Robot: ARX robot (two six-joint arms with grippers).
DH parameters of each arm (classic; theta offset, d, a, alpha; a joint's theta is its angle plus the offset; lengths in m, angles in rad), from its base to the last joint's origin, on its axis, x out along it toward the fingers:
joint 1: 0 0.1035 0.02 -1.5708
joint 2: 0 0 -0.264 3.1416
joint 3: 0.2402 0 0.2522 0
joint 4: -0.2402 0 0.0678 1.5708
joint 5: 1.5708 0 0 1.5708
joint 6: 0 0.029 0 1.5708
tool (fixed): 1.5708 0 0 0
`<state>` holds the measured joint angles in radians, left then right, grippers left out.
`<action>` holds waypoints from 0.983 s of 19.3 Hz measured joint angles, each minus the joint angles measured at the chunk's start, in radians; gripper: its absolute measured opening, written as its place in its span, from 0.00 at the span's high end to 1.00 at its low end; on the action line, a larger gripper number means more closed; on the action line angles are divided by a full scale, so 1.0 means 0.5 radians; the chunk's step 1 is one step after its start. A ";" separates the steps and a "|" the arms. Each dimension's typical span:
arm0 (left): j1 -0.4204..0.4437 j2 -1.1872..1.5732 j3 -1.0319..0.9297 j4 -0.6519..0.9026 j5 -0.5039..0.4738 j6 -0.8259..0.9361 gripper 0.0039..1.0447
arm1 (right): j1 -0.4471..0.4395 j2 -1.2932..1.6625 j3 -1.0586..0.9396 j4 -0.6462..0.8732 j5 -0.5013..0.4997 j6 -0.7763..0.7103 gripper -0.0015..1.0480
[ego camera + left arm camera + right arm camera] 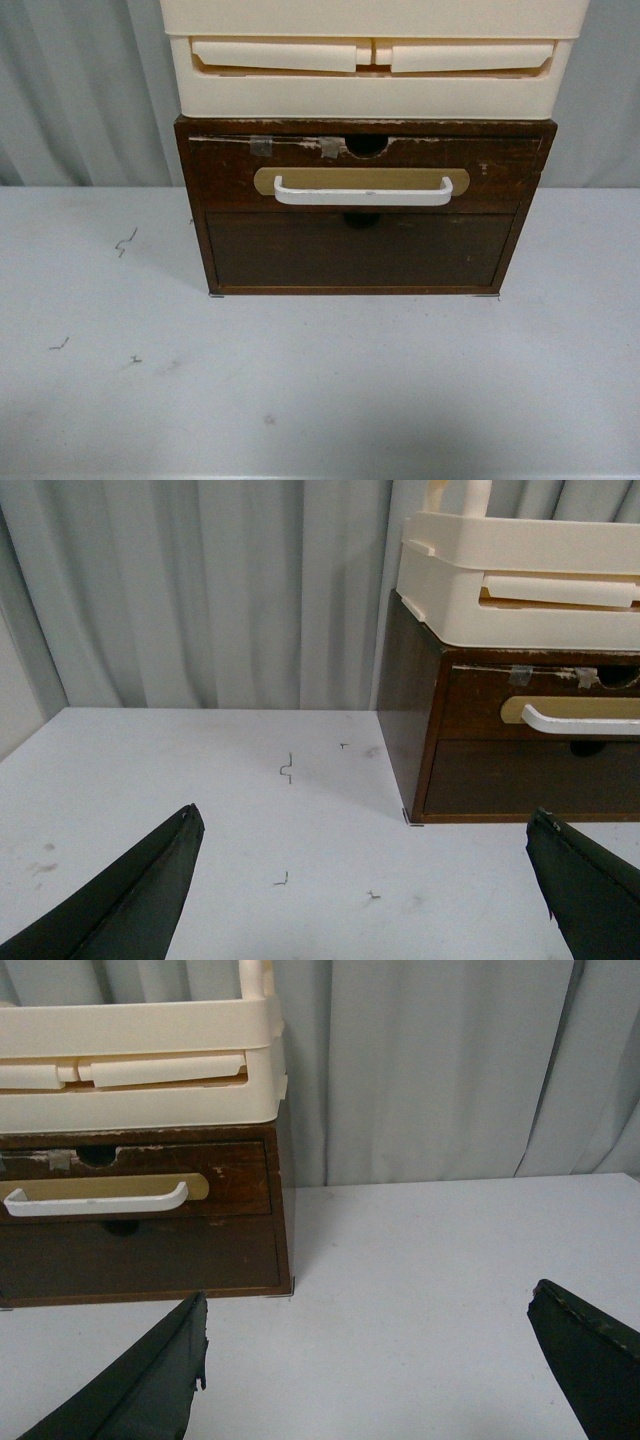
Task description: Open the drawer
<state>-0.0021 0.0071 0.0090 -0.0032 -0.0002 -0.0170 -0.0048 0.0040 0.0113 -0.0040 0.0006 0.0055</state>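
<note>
The drawer (pixel 505 170) is the upper, shallow dark brown front of a wooden cabinet at the back of the white table. It is shut, with a white bar handle (pixel 362 193) on a tan oval plate, a half-round notch and tape pieces on its top edge. It also shows in the left wrist view (pixel 480 695) and in the right wrist view (pixel 235 1175). Neither arm shows in the front view. My left gripper (pixel 365 825) is open and empty, low over the table, left of the cabinet. My right gripper (pixel 370 1305) is open and empty, right of the cabinet.
A plain dark brown panel (pixel 360 250) without a handle sits under the drawer. Cream plastic drawers (pixel 370 60) stand on top of the cabinet. Grey curtains (pixel 80 90) hang behind. Small dark pen marks are on the white table (pixel 320 390) at the left.
</note>
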 joint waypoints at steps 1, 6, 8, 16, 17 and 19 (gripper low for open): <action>0.000 0.000 0.000 0.000 0.000 0.000 0.06 | 0.000 0.000 0.000 0.000 0.000 0.000 0.06; 0.000 0.000 0.000 0.000 0.000 0.000 0.06 | 0.000 0.000 0.000 0.000 0.000 0.000 0.06; 0.000 0.000 0.000 0.000 0.000 0.000 0.06 | 0.000 0.000 0.000 0.000 0.000 0.000 0.06; 0.000 0.000 0.000 0.000 0.000 0.000 0.06 | 0.000 0.000 0.000 0.000 0.000 0.000 0.06; 0.000 0.000 0.000 0.000 0.000 0.000 0.06 | 0.000 0.000 0.000 0.000 -0.001 0.000 0.06; 0.000 0.000 0.000 0.000 0.000 0.000 0.06 | 0.000 0.000 0.000 0.000 0.000 0.000 0.06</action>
<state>-0.0021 0.0071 0.0090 -0.0032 -0.0002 -0.0170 -0.0048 0.0040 0.0113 -0.0040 0.0006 0.0055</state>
